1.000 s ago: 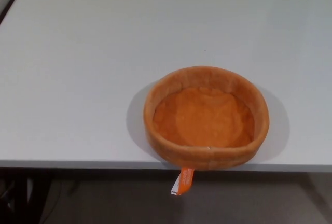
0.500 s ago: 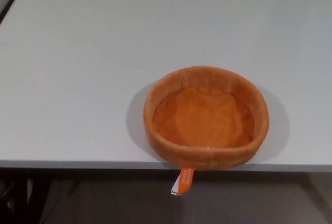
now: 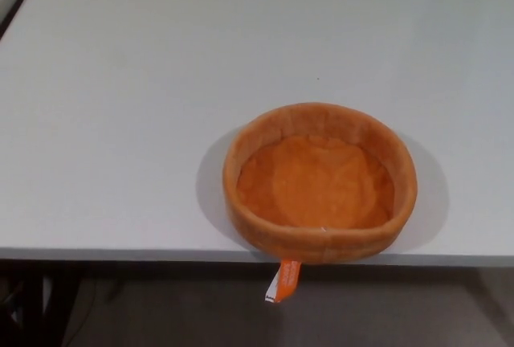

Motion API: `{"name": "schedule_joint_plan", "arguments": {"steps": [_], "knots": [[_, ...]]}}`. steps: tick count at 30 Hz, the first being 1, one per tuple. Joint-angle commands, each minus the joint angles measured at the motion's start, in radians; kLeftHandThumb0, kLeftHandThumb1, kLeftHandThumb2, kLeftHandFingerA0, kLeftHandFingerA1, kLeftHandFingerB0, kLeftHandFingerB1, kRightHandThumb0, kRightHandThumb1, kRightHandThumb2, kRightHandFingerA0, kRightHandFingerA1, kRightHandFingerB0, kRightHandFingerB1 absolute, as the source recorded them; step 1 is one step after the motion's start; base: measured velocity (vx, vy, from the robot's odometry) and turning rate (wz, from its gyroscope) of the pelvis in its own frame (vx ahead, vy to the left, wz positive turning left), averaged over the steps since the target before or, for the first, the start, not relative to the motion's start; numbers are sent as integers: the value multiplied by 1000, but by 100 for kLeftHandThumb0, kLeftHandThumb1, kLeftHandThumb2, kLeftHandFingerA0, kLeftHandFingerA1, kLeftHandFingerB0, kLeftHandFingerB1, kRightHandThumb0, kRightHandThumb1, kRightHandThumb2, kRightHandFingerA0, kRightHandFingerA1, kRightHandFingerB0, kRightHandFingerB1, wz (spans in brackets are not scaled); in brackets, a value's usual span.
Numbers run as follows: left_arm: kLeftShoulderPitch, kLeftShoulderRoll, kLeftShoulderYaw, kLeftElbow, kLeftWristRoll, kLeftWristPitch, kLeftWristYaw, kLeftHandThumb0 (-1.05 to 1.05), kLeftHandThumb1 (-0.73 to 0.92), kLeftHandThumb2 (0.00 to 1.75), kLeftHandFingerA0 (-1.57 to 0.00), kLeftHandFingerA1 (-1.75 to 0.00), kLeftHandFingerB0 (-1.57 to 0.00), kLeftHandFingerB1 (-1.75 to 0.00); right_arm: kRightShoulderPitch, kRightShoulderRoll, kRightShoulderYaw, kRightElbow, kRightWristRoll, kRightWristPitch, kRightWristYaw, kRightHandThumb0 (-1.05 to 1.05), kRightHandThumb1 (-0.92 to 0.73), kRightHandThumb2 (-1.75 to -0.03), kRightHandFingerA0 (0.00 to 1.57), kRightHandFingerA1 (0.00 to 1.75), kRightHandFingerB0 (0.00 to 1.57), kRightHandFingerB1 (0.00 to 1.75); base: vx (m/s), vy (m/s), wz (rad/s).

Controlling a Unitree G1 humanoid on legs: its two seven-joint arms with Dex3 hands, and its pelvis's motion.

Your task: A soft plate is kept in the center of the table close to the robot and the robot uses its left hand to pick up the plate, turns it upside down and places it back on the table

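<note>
Upright and untouched, the soft orange plate (image 3: pixel 320 182) sits at the lower centre of the frame on the white table's (image 3: pixel 120 122) near edge, neither robot hand in view; the left hand would best pinch its left rim.

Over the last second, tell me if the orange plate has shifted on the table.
No. The orange plate sits opening up at the same spot against the table's near edge, its tag hanging over that edge as before.
</note>
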State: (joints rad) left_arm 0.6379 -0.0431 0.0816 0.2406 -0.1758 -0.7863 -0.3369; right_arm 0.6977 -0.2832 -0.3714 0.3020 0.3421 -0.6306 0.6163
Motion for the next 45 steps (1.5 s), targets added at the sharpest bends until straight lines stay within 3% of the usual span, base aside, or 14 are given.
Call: {"name": "schedule_joint_plan", "arguments": {"steps": [1,7,9,10,12,13,14,15,16,34,36,37,38,45], "knots": [[15,9,26,-87,-44,-16,26,-105,82,70,-25,-97,-31,-78,9,-3,-12,-11,19,-29,16,-78,-91,-74,20,38,11,25,0,0,0],[-7,-3,77,-195,35,-28,96,-105,57,112,-22,-75,-28,-69,-25,-9,-13,55,25,-43,38,-78,-92,-72,22,37,12,24,0,0,0],[-66,12,94,-242,53,-20,109,-105,60,112,-25,-72,-28,-66,-29,-4,-12,58,30,-46,39,-77,-76,-107,16,49,7,38,0,0,0],[-93,16,105,-261,78,-28,119,-105,63,112,-25,-70,-26,-64,-25,-2,-12,51,22,-50,33,-76,-92,-73,23,39,12,25,0,0,0],[-143,39,109,-279,92,-25,111,-42,21,96,-15,-60,-17,-59,-19,-4,-10,35,18,-43,29,-75,-92,-72,21,39,13,25,0,0,0],[-166,49,112,-309,114,13,120,-105,89,71,-22,-66,-27,-60,-22,-2,-11,36,17,-47,26,-76,-92,-73,23,39,12,25,0,0,0],[-240,52,105,-360,141,77,142,-42,18,94,-17,-60,-18,-58,-32,-4,-9,48,19,-47,31,-76,-92,-72,22,38,13,25,0,0,0],[-268,54,102,-373,155,93,148,-105,65,111,-22,-67,-21,-60,-32,-3,-8,45,18,-46,29,-77,-76,-108,17,50,6,37,0,0,0],[-316,61,97,-383,179,111,155,-105,66,113,-19,-67,-15,-58,-32,-1,-6,41,19,-45,28,-75,-92,-72,22,39,12,24,0,0,0],[-881,100,-69,-234,493,231,233,-105,74,112,-21,-69,-12,-59,-34,13,-9,22,3,-58,2,-78,-92,-73,25,39,13,25,0,0,0],[-914,117,-84,-206,513,219,243,-105,71,91,-12,-65,-11,-58,-33,14,-9,22,1,-62,-1,-78,-78,-111,22,52,4,36,0,0,0],[-928,133,-94,-195,555,229,259,-53,34,103,-3,-57,-1,-54,-27,17,-5,16,-1,-60,-1,-77,-91,-74,25,41,12,25,0,0,0],[-951,152,-113,-192,610,257,260,-105,75,116,-2,-61,-9,-54,-25,17,-3,8,1,-55,-1,-76,-92,-74,23,40,12,25,0,0,0],[-993,192,-210,-164,766,284,295,-105,76,119,-3,-58,-7,-49,-31,15,1,2,6,-41,0,-75,-75,-108,20,51,7,39,0,0,0]]}}
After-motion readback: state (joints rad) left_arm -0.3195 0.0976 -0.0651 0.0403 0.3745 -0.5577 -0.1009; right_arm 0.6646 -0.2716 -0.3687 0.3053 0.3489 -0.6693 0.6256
